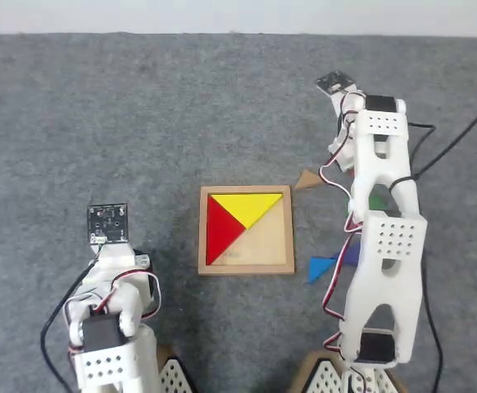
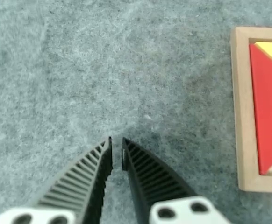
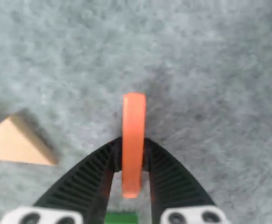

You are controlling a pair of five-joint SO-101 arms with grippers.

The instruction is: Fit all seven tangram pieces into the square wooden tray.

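Note:
The square wooden tray [image 1: 286, 232] lies mid-table with a yellow triangle [image 1: 247, 206] and a red triangle [image 1: 220, 229] fitted inside. My right gripper [image 3: 132, 143] is shut on an orange piece [image 3: 133, 114], held on edge just above the carpet. A tan triangle [image 3: 15, 142] lies close beside it, near the tray's far right corner [image 1: 308, 178]. A blue triangle [image 1: 320, 266] and a purple piece [image 1: 350, 255] lie right of the tray, partly under the right arm. My left gripper [image 2: 116, 150] is shut and empty over bare carpet, left of the tray [image 2: 241, 116].
A green piece [image 1: 378, 201] shows through the right arm's frame and at the edge of the right wrist view [image 3: 122, 217]. The right arm [image 1: 382, 246] stretches along the tray's right side. Grey carpet covers the table.

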